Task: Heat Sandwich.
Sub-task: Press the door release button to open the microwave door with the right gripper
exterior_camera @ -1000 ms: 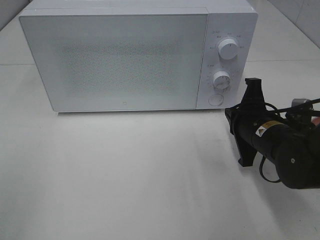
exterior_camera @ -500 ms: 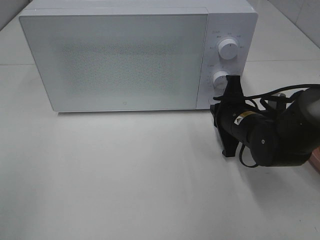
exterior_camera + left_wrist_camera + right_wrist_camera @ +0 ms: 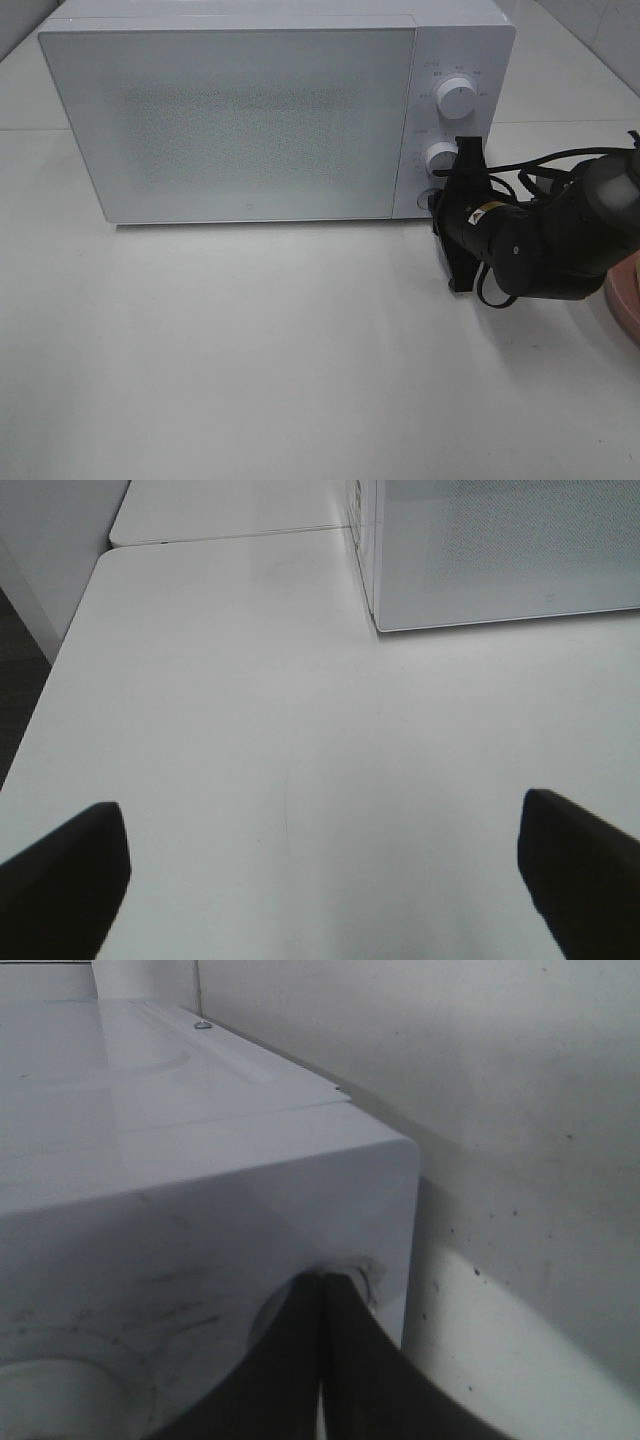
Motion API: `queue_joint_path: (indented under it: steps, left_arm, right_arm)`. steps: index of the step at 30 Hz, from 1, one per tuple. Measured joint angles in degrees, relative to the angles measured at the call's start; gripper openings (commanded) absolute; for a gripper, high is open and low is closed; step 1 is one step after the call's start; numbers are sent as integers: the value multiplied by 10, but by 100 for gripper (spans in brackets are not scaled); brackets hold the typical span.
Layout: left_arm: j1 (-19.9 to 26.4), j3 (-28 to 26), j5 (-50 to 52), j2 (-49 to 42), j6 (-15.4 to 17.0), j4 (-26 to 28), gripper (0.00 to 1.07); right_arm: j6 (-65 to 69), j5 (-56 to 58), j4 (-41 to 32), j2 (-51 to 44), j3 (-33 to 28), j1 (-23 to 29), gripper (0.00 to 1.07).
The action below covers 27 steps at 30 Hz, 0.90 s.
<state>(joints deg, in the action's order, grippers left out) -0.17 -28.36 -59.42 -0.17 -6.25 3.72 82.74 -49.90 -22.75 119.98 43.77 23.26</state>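
The sandwich showed in none of the views, so its place, its look and the way its long axis ran could not be told. At the right edge of the worktop [image 3: 250, 350] only a curved sliver of a pink plate [image 3: 626, 305] was in sight, cut off by the frame, and what lay on it could not be seen.

A white microwave [image 3: 240, 110] stood at the far side of the worktop with its door shut. The control panel on its right carried an upper knob [image 3: 457, 98] and a lower knob [image 3: 441, 158], with a round button [image 3: 366, 1276] below them.

The right end effector [image 3: 321, 1295] was clenched, its two dark fingers pressed flat together with nothing between them. It reached in from the right, and its tips met the panel's lower right corner at the round button.

The left end effector [image 3: 322, 810] was released, fingers spread wide and empty, above bare worktop. It pointed toward the microwave's near left corner and was well apart from it.
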Motion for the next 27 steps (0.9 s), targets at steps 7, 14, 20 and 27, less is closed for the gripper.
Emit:
queue_joint_path:
  steps: [7,14,20,27]
  left_arm:
    - [0,0,0,0,0,0,103]
    - [0,0,0,0,0,0,103]
    - [0,0,0,0,0,0,103]
    - [0,0,0,0,0,0,103]
  right_arm:
    - [-3,-9,3,18,13,1,0]
    - [-3,-34,3,21,11,1,0]
    - [-4,-44,1,21,10,3,0]
    - [-17,-61,-7,41,30,9,0]
